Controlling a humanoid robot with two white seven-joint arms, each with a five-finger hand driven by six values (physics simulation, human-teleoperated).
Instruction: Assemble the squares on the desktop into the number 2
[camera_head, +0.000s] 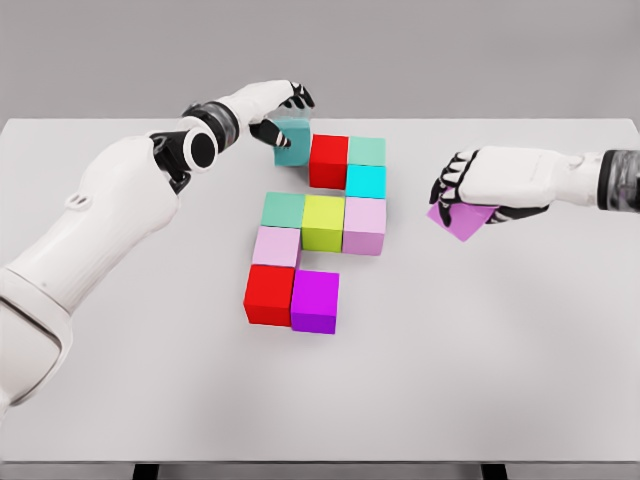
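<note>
Coloured cubes lie in rows at the table's middle. The top row holds a teal cube (292, 145), a red cube (329, 158) and a mint cube (367, 151), with a cyan cube (365, 181) below the mint one. The middle row has green (283, 209), yellow-green (323, 222) and pale pink (364, 225) cubes. Below them sit a pink cube (276, 246), a red cube (269, 294) and a magenta cube (315, 301). My left hand (280, 115) is curled over the teal cube. My right hand (452, 198) grips a tilted purple cube (464, 221) at the right.
The white table (500, 380) stretches wide in front of and to the right of the cubes. Its far edge runs just behind my left hand. My left forearm (120, 210) crosses the table's left part.
</note>
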